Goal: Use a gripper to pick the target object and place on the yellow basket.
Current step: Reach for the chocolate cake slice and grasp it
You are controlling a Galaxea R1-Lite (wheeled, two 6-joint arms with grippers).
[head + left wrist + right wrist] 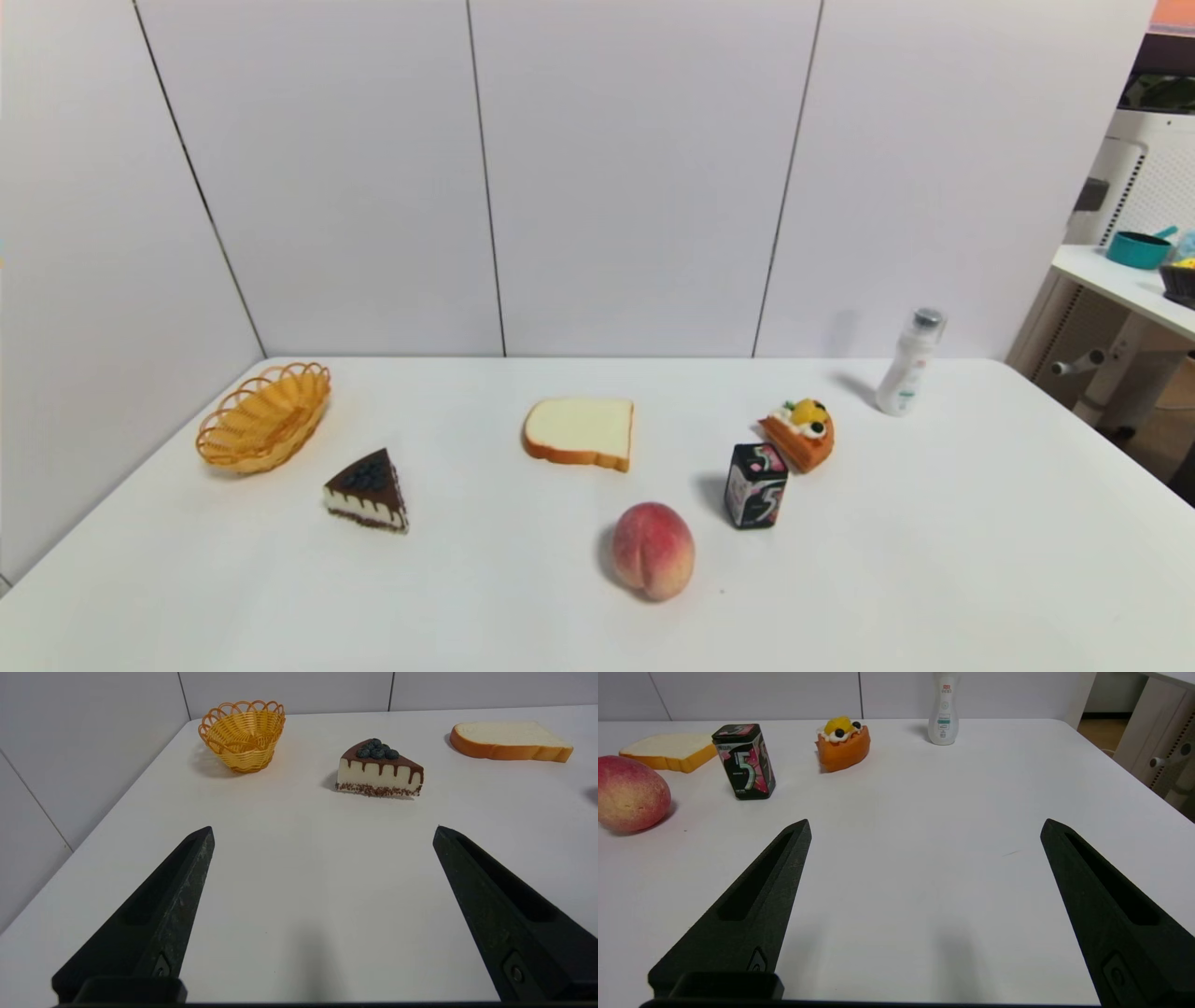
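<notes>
Nothing grasped yet. Left gripper (322,830) at near left with fingers (154,924) spread wide and empty; right gripper (924,826) likewise wide, idle at near right. Best to reach the dark-topped triangular chocolate cake slice (367,490) on the white counter (934,560), left side, just right of and nearer than the oval yellow openwork plastic basket (264,416), closing across its cream flanks. One basket, one chocolate slice, one orange fruit-topped cake slice (799,433), well apart at right.

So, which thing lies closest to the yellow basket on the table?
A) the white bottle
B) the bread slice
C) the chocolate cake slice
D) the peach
C: in the head view the chocolate cake slice lies just beside the basket, while the bread slice, the peach and the bottle lie farther off toward the table's other side.
</notes>
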